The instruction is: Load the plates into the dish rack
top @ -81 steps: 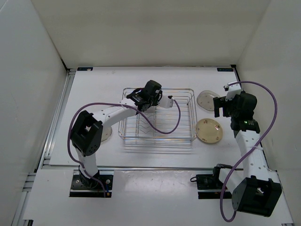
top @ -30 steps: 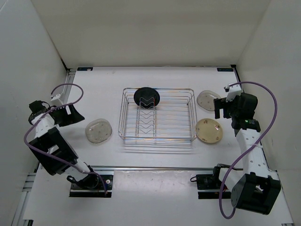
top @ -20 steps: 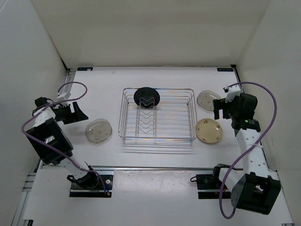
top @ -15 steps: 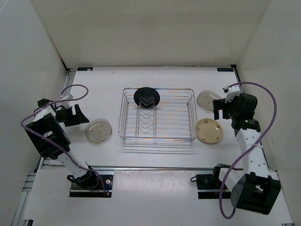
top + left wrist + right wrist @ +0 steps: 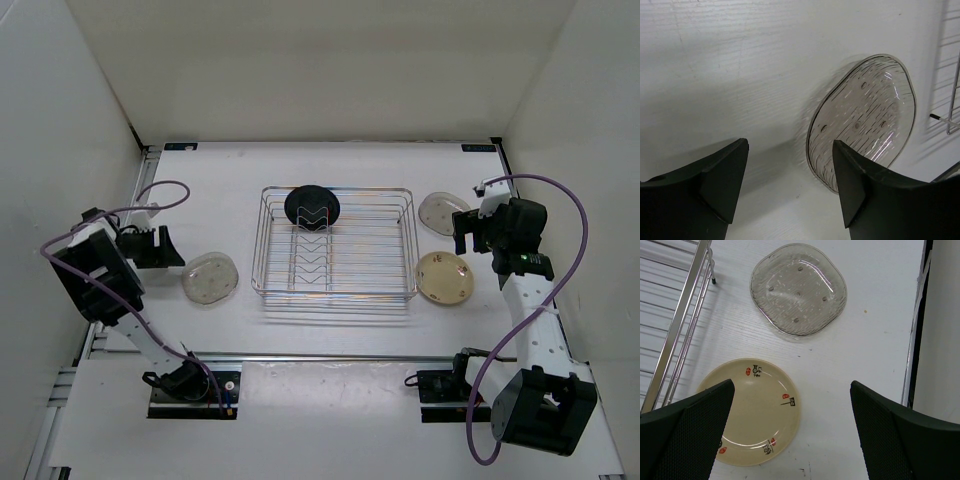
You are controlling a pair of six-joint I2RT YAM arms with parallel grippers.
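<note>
1. See left arm (image 5: 95,270) at far-left edge of counter (image 5: 220,170), wrist pointing right toward the rack.
2. Read left jaws as open: two dark fingers (image 5: 715,175) well apart in wrist view, nothing between, only bare counter and the clear plate's rim in the gap.
3. Find left clear plate (image 5: 210,277) flat on counter, between left jaws and rack, apart from the rack. In wrist view (image 5: 865,120), sits just past the right-hand finger. Can't tell touching or not.
4. Find dish rack (image 5: 375,255) mid-counter, chrome wire, zigzag prong row down the centre.
5. Count one plate loaded: black plate (image 5: 312,206) standing on edge at far end of the prong row.
6. Find right clear plate (image 5: 440,212) flat on counter just right of the rack's far-right corner, not touching the wire in wrist view (image 5: 798,288).
7. Find cream plate (image 5: 445,278) with small red marks, flat on counter, nearer than the right clear plate, just beside the rack's right side. Shows a gap to both in wrist view (image 5: 752,410).
8. See right arm (image 5: 525,300) at right edge, wrist hovering over those two plates.
9. Read right jaws as wide open: fingers (image 5: 685,435) at both lower corners of wrist view, holding nothing, both plates visible below the gap.
</note>
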